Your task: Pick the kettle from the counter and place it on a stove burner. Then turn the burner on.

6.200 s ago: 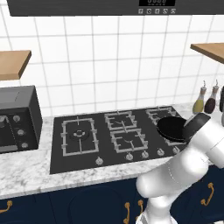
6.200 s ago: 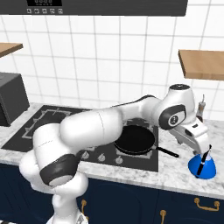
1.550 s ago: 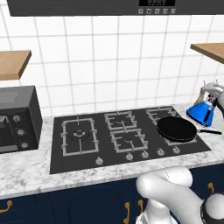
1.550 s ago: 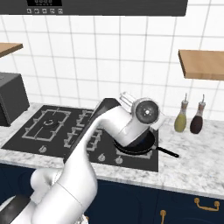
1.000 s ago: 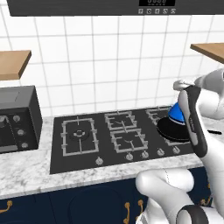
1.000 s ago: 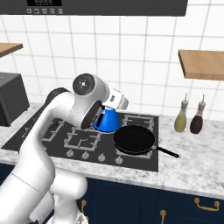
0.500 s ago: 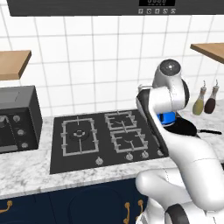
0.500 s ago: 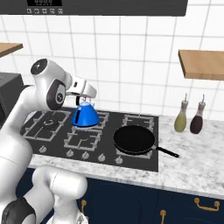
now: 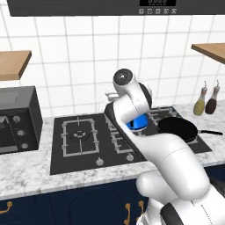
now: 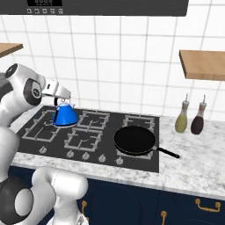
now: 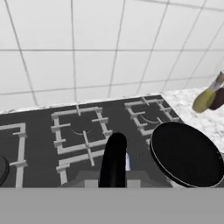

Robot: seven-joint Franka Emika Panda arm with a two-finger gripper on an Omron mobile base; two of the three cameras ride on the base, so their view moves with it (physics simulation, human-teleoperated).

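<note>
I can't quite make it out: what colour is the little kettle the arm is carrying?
Bright blue, with a black handle. The kettle shows best in the right base view.

You see the stove (image 10: 110, 145) set in the counter (image 10: 193, 169). The kettle (image 10: 65, 115) hangs over its left grates. The frying pan (image 10: 134, 140) sits on the right burner. Two bottles (image 10: 180, 121) stand right of the stove. The oven (image 9: 15, 118) stands left.

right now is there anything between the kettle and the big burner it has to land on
Nothing visible is. The gripper is shut on the kettle by its handle, carrying it over the left part of the stove. The large burner has a bare grate. The frying pan sits on a right-hand burner, off the path.
</note>
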